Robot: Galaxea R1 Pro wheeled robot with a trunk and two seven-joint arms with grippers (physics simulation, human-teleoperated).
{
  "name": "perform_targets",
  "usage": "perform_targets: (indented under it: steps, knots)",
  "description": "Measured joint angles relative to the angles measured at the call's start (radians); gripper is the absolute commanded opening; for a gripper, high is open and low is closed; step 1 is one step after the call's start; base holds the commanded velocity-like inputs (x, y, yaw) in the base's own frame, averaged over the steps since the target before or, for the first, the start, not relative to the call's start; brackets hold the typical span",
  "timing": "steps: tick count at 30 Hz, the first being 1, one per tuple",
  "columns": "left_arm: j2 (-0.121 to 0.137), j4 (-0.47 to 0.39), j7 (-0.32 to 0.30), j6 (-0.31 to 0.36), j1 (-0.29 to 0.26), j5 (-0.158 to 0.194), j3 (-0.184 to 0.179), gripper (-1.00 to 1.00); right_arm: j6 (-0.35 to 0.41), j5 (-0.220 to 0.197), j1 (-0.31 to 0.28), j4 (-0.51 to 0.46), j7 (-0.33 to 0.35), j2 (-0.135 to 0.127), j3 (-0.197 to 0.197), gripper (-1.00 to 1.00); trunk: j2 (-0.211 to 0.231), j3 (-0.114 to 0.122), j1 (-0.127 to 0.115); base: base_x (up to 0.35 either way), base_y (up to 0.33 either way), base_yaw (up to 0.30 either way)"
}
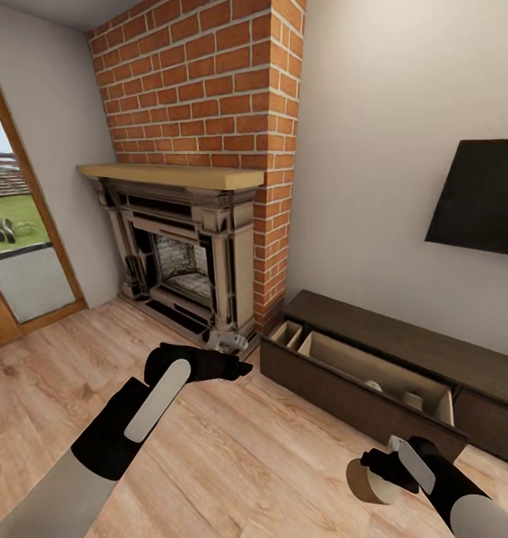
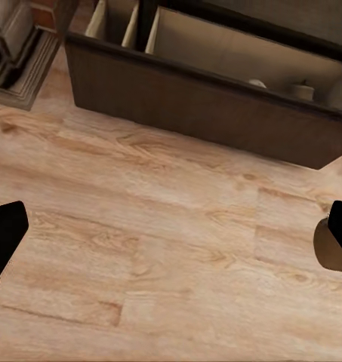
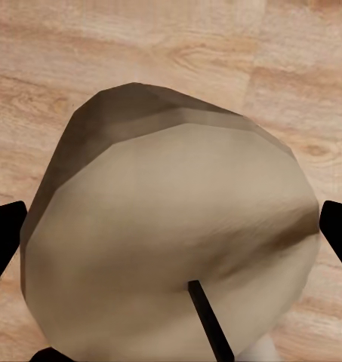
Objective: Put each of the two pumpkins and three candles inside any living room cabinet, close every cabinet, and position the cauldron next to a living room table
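My right gripper (image 1: 385, 469) is clamped on a candle (image 1: 367, 480), a stubby tan cylinder with a dark wick. Through the right wrist camera the candle (image 3: 171, 241) sits between the two black fingertips (image 3: 4, 234), its pale flat end facing the lens and the wick poking up from it. I have it held over the light plank floor (image 1: 231, 463), just in front of the cabinet (image 1: 403, 351).

My left gripper (image 1: 231, 368) is out ahead of me with nothing in it; in the left wrist camera its two black fingertips (image 2: 4, 234) stand wide apart over bare floor (image 2: 155, 226).

The cabinet is the long, low dark brown unit against the wall, under the black TV (image 1: 482, 198). One drawer (image 1: 358, 388) is pulled out, showing pale divided insides. Two small objects rest near its right end: a rounded pale one (image 2: 257, 83) and a short beige one (image 2: 303, 91) that looks like another candle, though both are too small to say for sure.

Left of the cabinet stands the ornate fireplace (image 1: 183, 254) beneath the red brick chimney (image 1: 202, 82), and a glass door (image 1: 15, 246) lies further left.
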Motion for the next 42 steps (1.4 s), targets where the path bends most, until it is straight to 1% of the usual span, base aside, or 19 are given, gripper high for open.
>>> perform_targets:
  steps: [2, 4, 5, 6, 7, 8, 9, 10, 12, 15, 17, 21, 29, 35, 37, 38, 40, 41, 42]
  knots:
    - [0.001, -0.005, -0.001, 0.000, 0.000, 0.002, -0.007, 1.00, 0.001, 0.001, 0.000, 0.000, 0.000, 0.000, 0.000, -1.00, 0.000, 0.000, 0.000, 0.274, 0.173, -0.198]
    - [0.007, -0.031, -0.005, 0.000, 0.000, 0.008, -0.020, 1.00, 0.001, 0.001, 0.000, 0.000, 0.000, -0.001, 0.000, -1.00, 0.000, 0.000, 0.000, 0.270, 0.155, -0.180]
    - [0.020, -0.062, -0.012, 0.000, 0.002, 0.022, -0.025, 1.00, 0.001, 0.000, 0.000, 0.000, 0.000, -0.001, 0.000, -1.00, 0.000, 0.000, 0.000, 0.268, 0.140, -0.168]
    - [0.029, -0.076, -0.016, 0.000, 0.003, 0.033, -0.027, 1.00, 0.001, 0.000, 0.000, 0.000, 0.000, -0.001, 0.000, -1.00, 0.000, 0.000, 0.000, 0.253, 0.116, -0.154]
    - [0.050, -0.095, -0.022, 0.000, 0.005, 0.060, -0.031, 1.00, 0.001, 0.000, 0.000, -0.001, 0.000, -0.001, 0.000, -1.00, 0.000, 0.000, 0.000, 0.235, 0.098, -0.146]
    - [0.061, -0.102, -0.024, 0.000, 0.006, 0.077, -0.032, 1.00, 0.001, 0.000, 0.000, -0.002, 0.000, -0.001, 0.000, -1.00, 0.000, 0.000, 0.000, 0.190, 0.063, -0.133]
    - [0.084, -0.112, -0.029, 0.000, 0.007, 0.111, -0.033, 1.00, 0.001, -0.001, 0.000, -0.005, 0.000, -0.002, -0.001, -1.00, 0.000, 0.000, 0.000, 0.170, 0.050, -0.127]
    - [0.097, -0.116, -0.031, 0.000, 0.008, 0.131, -0.034, 1.00, 0.001, 0.000, 0.000, -0.006, 0.000, -0.003, -0.001, -1.00, 0.000, 0.000, 0.000, 0.143, 0.032, -0.118]
    - [0.142, -0.124, -0.045, 0.000, 0.009, 0.198, -0.035, 1.00, 0.008, -0.001, 0.000, -0.009, 0.001, -0.005, -0.002, -1.00, 0.000, 0.000, 0.000, 0.164, 0.018, -0.111]
    - [0.176, -0.128, -0.057, 0.000, 0.009, 0.238, -0.036, 1.00, 0.035, -0.003, 0.000, -0.026, 0.002, -0.006, -0.004, -1.00, 0.000, 0.000, 0.000, 0.251, 0.008, -0.104]
    - [0.184, -0.128, -0.059, 0.000, 0.008, 0.248, -0.036, 1.00, 0.043, -0.002, 0.001, -0.035, 0.002, -0.006, -0.004, -1.00, 0.000, 0.000, 0.000, 0.294, 0.003, -0.090]
    - [0.191, -0.129, -0.062, 0.000, 0.008, 0.256, -0.036, 1.00, 0.050, -0.001, 0.001, -0.041, 0.002, -0.004, -0.005, -1.00, 0.000, 0.000, 0.000, 0.315, 0.001, -0.039]
    - [0.193, -0.129, -0.062, 0.000, 0.008, 0.258, -0.036, 1.00, 0.046, 0.002, 0.003, -0.054, 0.002, 0.000, 0.007, -1.00, 0.000, 0.000, 0.000, 0.326, 0.000, -0.006]
    - [0.194, -0.129, -0.068, 0.000, 0.008, 0.259, -0.036, 1.00, 0.049, 0.002, 0.003, -0.058, 0.002, 0.000, -0.001, -1.00, 0.000, 0.000, 0.000, 0.318, 0.000, -0.001]
    - [0.194, -0.129, -0.089, 0.000, 0.008, 0.259, -0.036, 1.00, 0.050, 0.001, 0.003, -0.059, 0.002, 0.000, -0.001, -1.00, 0.000, 0.000, 0.000, 0.289, 0.000, 0.000]
    - [0.194, -0.129, -0.150, 0.000, 0.008, 0.260, -0.036, 1.00, 0.051, 0.001, 0.003, -0.062, 0.002, 0.000, -0.001, -1.00, 0.000, 0.000, 0.000, 0.281, 0.000, 0.000]
    - [0.196, -0.129, -0.206, 0.000, 0.008, 0.257, -0.036, 1.00, 0.052, 0.001, 0.003, -0.065, 0.002, 0.000, -0.001, -1.00, 0.000, 0.000, 0.000, 0.278, 0.000, 0.000]
    - [0.200, -0.129, -0.250, 0.000, 0.007, 0.257, -0.035, 1.00, 0.052, 0.001, 0.003, -0.071, 0.002, 0.000, -0.001, -1.00, 0.000, 0.000, 0.000, 0.276, 0.000, 0.000]
    - [0.204, -0.129, -0.266, 0.000, 0.007, 0.257, -0.035, 1.00, 0.052, 0.000, 0.003, -0.074, 0.002, 0.000, -0.001, -1.00, 0.000, 0.000, 0.000, 0.276, 0.000, 0.000]
